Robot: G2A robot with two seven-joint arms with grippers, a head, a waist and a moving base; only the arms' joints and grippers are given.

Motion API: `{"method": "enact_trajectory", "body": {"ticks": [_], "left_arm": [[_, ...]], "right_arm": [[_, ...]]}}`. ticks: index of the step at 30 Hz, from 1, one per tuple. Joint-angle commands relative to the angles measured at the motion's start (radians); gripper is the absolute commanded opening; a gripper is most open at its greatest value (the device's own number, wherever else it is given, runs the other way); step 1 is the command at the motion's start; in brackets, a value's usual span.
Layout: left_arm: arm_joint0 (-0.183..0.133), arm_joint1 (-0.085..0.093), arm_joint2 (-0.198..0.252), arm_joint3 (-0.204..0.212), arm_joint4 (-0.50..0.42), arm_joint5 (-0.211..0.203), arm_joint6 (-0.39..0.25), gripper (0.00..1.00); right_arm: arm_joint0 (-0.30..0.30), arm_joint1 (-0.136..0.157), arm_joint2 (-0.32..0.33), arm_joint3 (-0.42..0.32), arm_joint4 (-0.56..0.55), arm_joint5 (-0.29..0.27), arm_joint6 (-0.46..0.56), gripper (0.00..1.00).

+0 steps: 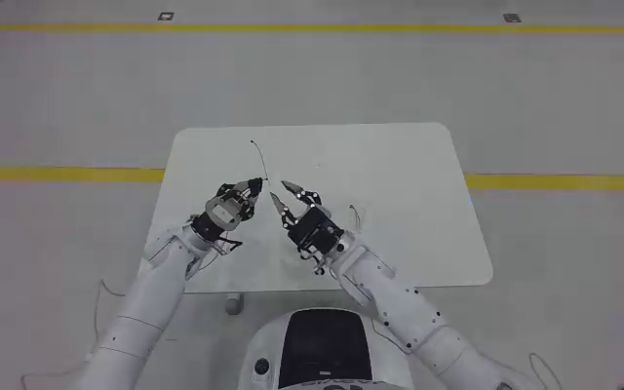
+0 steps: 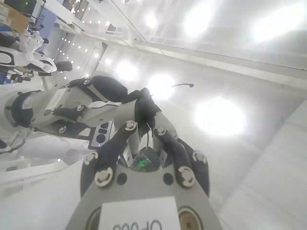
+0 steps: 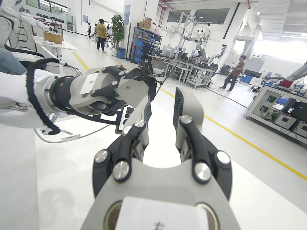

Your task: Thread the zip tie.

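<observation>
A thin black zip tie [image 1: 259, 161] sticks out from my left gripper [image 1: 258, 183], which is shut on its lower part above the white table [image 1: 409, 156]. In the left wrist view the tie's free end [image 2: 182, 85] curves away past the closed fingertips [image 2: 153, 111]. My right gripper [image 1: 280, 190] hovers just right of the left one, open and holding nothing. The right wrist view has its ribbed fingers [image 3: 178, 104] spread apart, with the left gripper [image 3: 144, 82] and the zip tie [image 3: 165, 78] just beyond them.
The white table has rounded corners, and bare surface lies ahead of both grippers. A thin short strand [image 1: 353, 211] lies on it right of the right arm. Yellow floor lines [image 1: 78, 174] run past the table.
</observation>
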Motion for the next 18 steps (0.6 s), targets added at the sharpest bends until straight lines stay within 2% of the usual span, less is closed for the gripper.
{"method": "enact_trajectory", "body": {"ticks": [1, 5, 18], "left_arm": [[0.0, 0.0, 0.0, 0.0, 0.0, 0.0, 0.0, 0.0], [0.0, 0.0, 0.0, 0.0, 0.0, 0.0, 0.0, 0.0], [0.0, 0.0, 0.0, 0.0, 0.0, 0.0, 0.0, 0.0]], "right_arm": [[0.005, -0.002, -0.003, 0.004, 0.0, 0.0, -0.001, 0.16], [0.015, -0.007, -0.008, 0.01, 0.0, 0.001, -0.003, 0.12], [0.029, -0.018, -0.013, 0.025, 0.0, -0.002, -0.006, 0.13]]}}
